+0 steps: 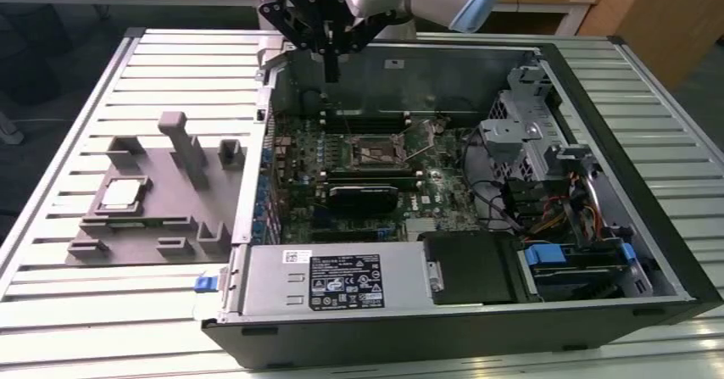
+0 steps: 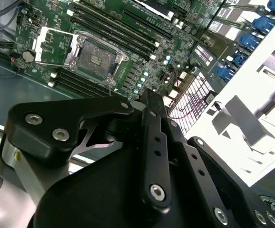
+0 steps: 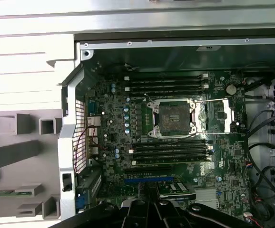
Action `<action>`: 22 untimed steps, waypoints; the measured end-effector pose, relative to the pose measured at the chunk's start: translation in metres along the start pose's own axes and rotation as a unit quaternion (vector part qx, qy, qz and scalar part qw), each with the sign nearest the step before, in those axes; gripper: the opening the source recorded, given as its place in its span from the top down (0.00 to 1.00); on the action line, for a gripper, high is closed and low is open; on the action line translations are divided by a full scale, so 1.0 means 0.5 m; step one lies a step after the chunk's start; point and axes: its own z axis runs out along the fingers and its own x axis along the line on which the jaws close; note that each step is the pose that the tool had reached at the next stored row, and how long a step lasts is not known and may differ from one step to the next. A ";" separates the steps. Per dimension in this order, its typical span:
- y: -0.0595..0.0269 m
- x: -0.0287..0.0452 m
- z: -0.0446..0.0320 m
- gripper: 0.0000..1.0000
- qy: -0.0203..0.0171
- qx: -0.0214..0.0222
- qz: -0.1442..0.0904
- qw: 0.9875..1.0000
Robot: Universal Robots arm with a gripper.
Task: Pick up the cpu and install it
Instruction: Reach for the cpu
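Black pincer with fingers pressed together and nothing between them, hanging over the back wall of open computer case, open socket near below it, cpu well apart from it, lying on grey tray outside the case.

The silvery square cpu lies flat on the grey tray, outside the case.

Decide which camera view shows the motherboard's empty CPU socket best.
The first wrist view: the CPU socket faces the camera squarely, unobstructed. The second wrist view shows it obliquely; the exterior view shows it from farther off.
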 end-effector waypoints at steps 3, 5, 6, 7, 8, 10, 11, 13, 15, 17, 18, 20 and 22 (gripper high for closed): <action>0.000 0.005 0.000 0.89 0.000 0.000 0.000 1.000; -0.001 0.010 0.000 0.89 0.000 0.000 0.000 1.000; -0.001 0.013 0.000 0.89 0.000 0.000 0.000 1.000; -0.001 0.015 0.000 0.89 0.000 0.000 0.000 1.000; -0.001 0.018 0.000 0.89 0.000 0.000 0.000 1.000; -0.002 0.025 -0.001 0.89 0.000 0.000 0.000 1.000; -0.002 0.029 -0.001 0.89 0.000 0.000 0.000 1.000; -0.003 0.037 -0.001 0.89 0.000 0.000 0.000 1.000; -0.003 0.046 -0.001 0.89 0.000 0.000 0.000 1.000; -0.004 0.054 -0.001 0.89 0.000 0.000 0.000 1.000; -0.004 0.058 -0.001 0.89 0.000 0.000 0.000 1.000; -0.005 0.066 -0.002 0.89 0.000 0.000 0.000 1.000; -0.006 0.074 -0.002 0.89 0.000 0.000 0.000 1.000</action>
